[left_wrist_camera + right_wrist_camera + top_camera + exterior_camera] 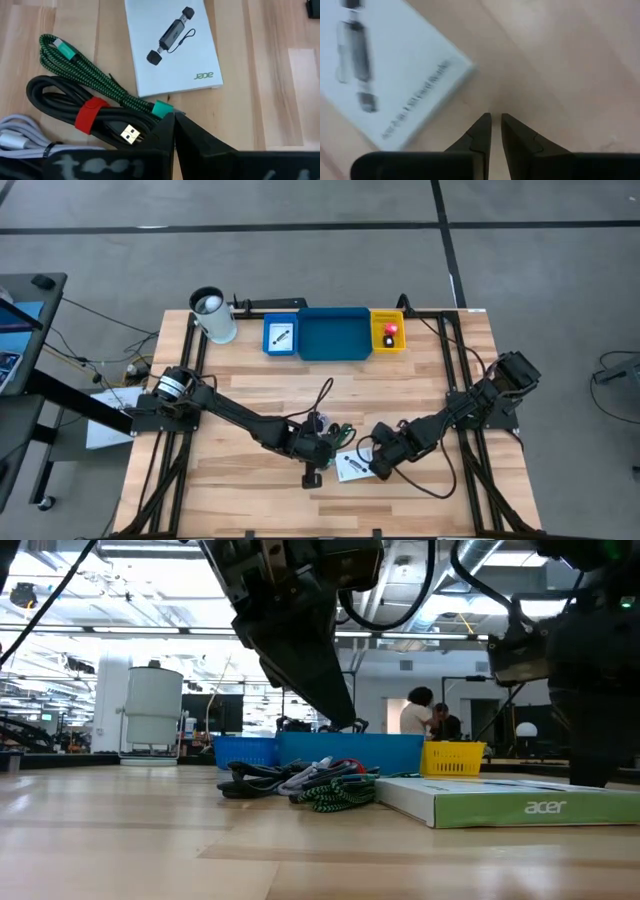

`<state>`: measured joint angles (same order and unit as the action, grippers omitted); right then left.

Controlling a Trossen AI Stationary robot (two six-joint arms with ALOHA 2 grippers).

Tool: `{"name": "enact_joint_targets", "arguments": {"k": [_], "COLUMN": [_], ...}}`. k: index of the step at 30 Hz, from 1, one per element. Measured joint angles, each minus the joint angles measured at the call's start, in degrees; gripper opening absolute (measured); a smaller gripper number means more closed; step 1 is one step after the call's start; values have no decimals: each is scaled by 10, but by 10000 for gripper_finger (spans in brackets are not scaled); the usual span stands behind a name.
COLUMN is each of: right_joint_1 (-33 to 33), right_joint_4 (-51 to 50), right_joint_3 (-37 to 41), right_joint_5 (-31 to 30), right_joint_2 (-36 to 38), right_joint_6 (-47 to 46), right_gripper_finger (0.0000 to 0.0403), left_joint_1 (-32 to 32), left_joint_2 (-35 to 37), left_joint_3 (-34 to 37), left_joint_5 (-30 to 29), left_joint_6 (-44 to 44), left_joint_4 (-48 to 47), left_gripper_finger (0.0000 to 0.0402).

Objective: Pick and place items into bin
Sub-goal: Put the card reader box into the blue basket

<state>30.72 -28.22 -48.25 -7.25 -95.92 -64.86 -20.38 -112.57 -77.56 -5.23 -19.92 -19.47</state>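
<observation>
Left end effector (174,131) shut, wood table (250,380)

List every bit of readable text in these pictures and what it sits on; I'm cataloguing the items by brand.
"acer": on the side edge of the white packet in the low view.
"acer", seen upside down: on the same packet's printed face in the left wrist view.
A line of print along the packet's face in the right wrist view: too blurred to read.
Nothing else carries legible text.

The wooden table (250,380) carries trays (334,335), a cup (213,315), cables (325,425) and a white packet (352,465).
</observation>
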Motion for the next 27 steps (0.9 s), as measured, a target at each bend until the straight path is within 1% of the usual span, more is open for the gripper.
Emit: {"name": "enact_joint_targets", "arguments": {"k": [3, 7, 9, 11, 14, 16, 18, 20, 24, 27], "right_joint_1": [0, 0, -2, -5, -5, -5, -3, 1, 14, 30], "right_joint_4": [62, 116, 115, 109, 99, 97, 91, 91, 102, 115], "right_joint_3": [-1, -1, -1, -1, -1, -1, -1, -1, -1, -5], "right_joint_5": [12, 16, 15, 14, 15, 28, 37, 44, 46, 45], "right_joint_2": [-1, -1, -1, -1, -1, -1, -1, -1, 0, 0], "right_joint_6": [14, 24, 24, 24, 24, 24, 25, 35, 39, 35], "right_gripper_finger": [33, 11, 3, 4, 10, 12, 13, 13, 10, 5], "left_joint_1": [0, 0, 0, 0, 0, -1, -5, -10, -18, -18], "left_joint_2": [0, 0, -5, -10, -29, -44, -58, -59, -50, -44], "left_joint_3": [0, 0, 0, 0, 0, 0, 0, 1, 1, 0], "left_joint_5": [0, 10, 16, 31, 77, 109, 123, 122, 77, 64], "left_joint_6": [0, 0, 0, 0, -2, -5, -16, -21, -20, -19], "left_joint_4": [0, 3, 13, 14, 26, 23, 28, 26, 19, 23], "left_gripper_finger": [0, 0, 0, 0, 0, 0, 0, 0, 0, 0]}}
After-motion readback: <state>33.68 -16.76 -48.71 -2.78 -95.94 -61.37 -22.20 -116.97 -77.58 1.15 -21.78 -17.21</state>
